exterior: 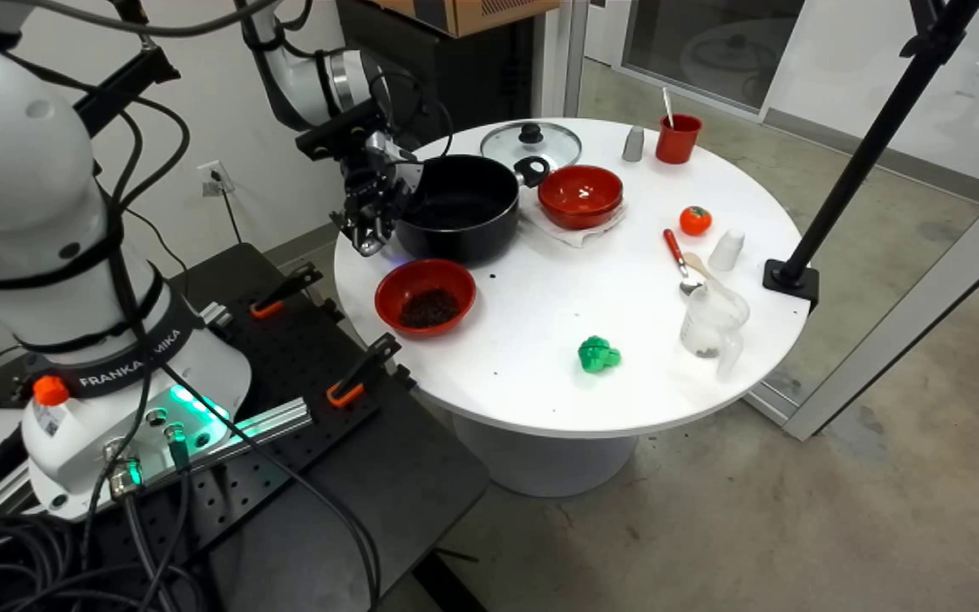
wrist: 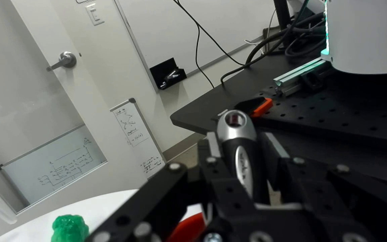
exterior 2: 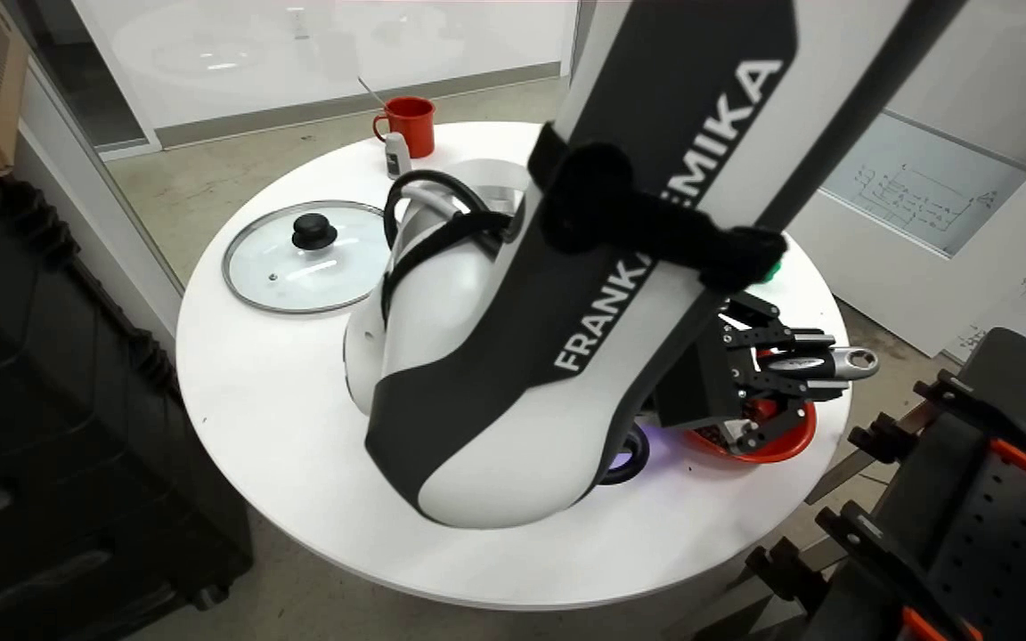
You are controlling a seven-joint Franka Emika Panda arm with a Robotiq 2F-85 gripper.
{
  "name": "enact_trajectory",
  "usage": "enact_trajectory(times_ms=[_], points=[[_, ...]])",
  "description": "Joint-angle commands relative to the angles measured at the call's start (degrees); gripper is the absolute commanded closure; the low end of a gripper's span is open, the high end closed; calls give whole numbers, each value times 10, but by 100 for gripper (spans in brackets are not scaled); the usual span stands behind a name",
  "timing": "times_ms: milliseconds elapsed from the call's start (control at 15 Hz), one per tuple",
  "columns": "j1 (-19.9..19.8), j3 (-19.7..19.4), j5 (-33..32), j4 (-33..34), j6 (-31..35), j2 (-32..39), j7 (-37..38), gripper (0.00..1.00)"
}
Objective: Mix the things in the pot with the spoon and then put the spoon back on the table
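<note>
A white table (exterior: pixel 540 348) stood partly beneath a robot arm (exterior 2: pixel 531 401). The black pot (exterior: pixel 464 242) sat near the table's edge, a glass lid (exterior: pixel 532 149) lying flat nearby and a red bowl (exterior: pixel 417 276) just beside the pot. There, the gripper (exterior 2: pixel 823 365) was clamped on the spoon (wrist: pixel 244 158), whose black, silver-tipped handle jutted outward; the other end was hidden. Across the table stood a mug (exterior: pixel 678 140) and, smaller, a tomato (exterior: pixel 695 221). Dark bits (exterior: pixel 430 308) lay in the red bowl.
</note>
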Motion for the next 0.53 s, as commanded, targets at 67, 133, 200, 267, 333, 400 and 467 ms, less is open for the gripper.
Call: enact_trajectory(times_ms=[67,133,200,267,333,400,467], points=[[8,6,7,-14,16,-35,-7,92],[8,5,9,-13,17,-40,-3,92],[9,4,12,-11,15,-46,0,92],[10,3,14,-9,12,-51,2,92],[10,3,17,-8,10,-56,3,92],[12,3,18,-8,8,-63,6,92],[12,3,20,-8,8,-69,6,92]])
